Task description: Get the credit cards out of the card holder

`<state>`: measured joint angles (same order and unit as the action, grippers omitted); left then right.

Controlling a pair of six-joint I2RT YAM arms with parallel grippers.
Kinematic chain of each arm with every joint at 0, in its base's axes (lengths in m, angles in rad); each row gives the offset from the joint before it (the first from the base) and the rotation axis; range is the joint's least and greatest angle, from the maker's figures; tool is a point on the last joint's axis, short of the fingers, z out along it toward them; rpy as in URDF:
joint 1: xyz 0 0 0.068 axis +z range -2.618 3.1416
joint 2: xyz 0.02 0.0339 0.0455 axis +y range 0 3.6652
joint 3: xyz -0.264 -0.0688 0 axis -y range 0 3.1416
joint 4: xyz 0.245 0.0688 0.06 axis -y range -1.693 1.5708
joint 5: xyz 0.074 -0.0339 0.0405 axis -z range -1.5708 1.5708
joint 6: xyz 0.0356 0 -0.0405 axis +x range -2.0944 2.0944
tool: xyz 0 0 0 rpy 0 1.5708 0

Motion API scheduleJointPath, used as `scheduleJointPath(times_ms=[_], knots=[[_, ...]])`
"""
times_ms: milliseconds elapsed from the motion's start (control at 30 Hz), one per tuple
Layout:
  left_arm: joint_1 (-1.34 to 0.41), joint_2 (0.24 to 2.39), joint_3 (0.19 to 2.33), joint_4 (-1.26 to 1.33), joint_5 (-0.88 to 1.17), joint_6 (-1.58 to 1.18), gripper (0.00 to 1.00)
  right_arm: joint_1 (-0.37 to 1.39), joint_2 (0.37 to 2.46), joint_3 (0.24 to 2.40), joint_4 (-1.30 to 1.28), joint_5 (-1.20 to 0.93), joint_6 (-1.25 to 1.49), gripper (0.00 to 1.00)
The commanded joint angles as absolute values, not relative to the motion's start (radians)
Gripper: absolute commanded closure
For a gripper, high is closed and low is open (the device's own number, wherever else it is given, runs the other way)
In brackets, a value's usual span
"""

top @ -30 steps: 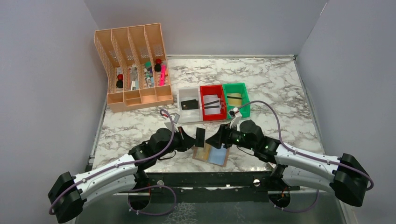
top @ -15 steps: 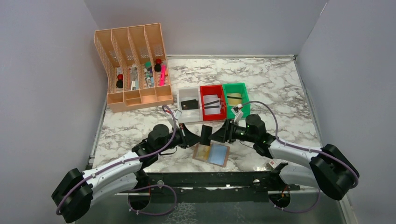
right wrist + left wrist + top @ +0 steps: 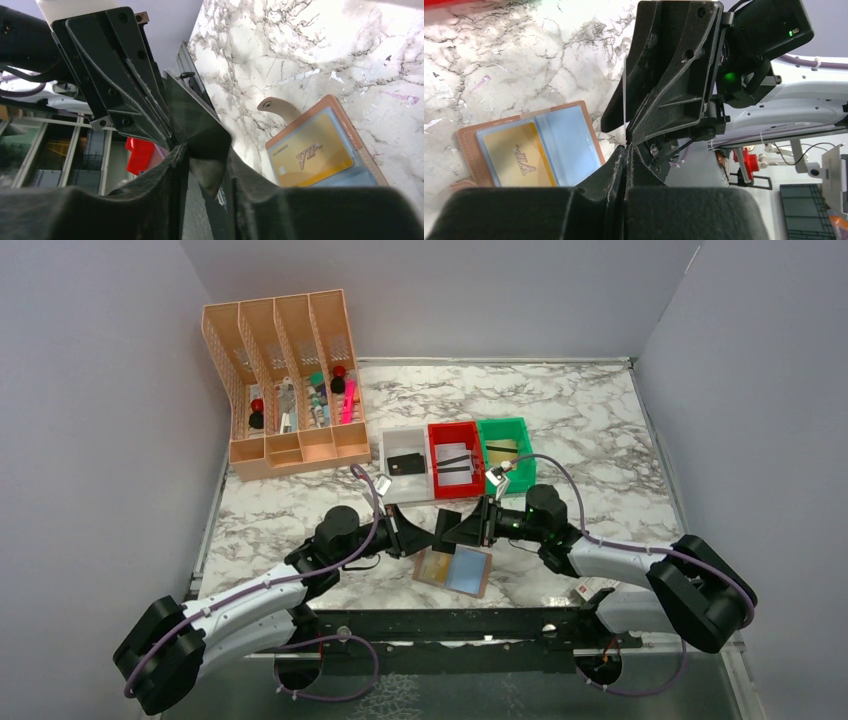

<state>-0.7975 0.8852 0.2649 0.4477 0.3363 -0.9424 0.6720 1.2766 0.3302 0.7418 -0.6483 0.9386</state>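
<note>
Midway: beside the open holder (image 3: 470, 571) on the table, left tool (image 3: 430, 533) pinches 1 dark card (image 3: 447, 528), right tool (image 3: 462, 529) narrowly open around it; 1 gold card (image 3: 435, 566) still inside.

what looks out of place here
A dark card hangs on edge in mid-air near the open wallet, pinched by the left gripper, the right gripper around it. A gold card sits in the wallet.
</note>
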Motion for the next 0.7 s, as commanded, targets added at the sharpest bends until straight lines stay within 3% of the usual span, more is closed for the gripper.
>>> scheduleJointPath(times_ms=[0,133,367,400,433,467,500,600,667], knots=[[-0.795,0.872,0.245,0.508,0.381,-0.953,1.00,0.663,1.263,0.332,0.798,-0.663,0.941,0.71],[-0.793,0.862,0.234,0.508,0.375,-0.956,1.00,0.663,1.242,0.316,0.805,-0.651,0.950,0.82],[-0.790,0.829,0.217,0.492,0.341,-0.963,0.99,0.661,1.169,0.316,0.716,-0.585,0.914,0.90],[-0.788,0.822,0.221,0.466,0.331,-0.957,0.83,0.661,1.159,0.328,0.690,-0.579,0.897,0.92],[-0.786,0.813,0.233,0.431,0.320,-0.943,0.56,0.661,1.151,0.344,0.652,-0.574,0.876,0.93],[-0.784,0.805,0.255,0.376,0.301,-0.921,0.38,0.661,1.146,0.364,0.609,-0.569,0.849,0.94],[-0.784,0.796,0.294,0.284,0.256,-0.890,0.27,0.661,1.143,0.384,0.568,-0.559,0.813,0.95],[-0.782,0.777,0.448,-0.102,0.066,-0.773,0.08,0.662,1.157,0.460,0.410,-0.497,0.712,0.98],[-0.780,0.774,0.539,-0.290,-0.087,-0.724,0.01,0.664,1.176,0.523,0.285,-0.419,0.645,0.99]])
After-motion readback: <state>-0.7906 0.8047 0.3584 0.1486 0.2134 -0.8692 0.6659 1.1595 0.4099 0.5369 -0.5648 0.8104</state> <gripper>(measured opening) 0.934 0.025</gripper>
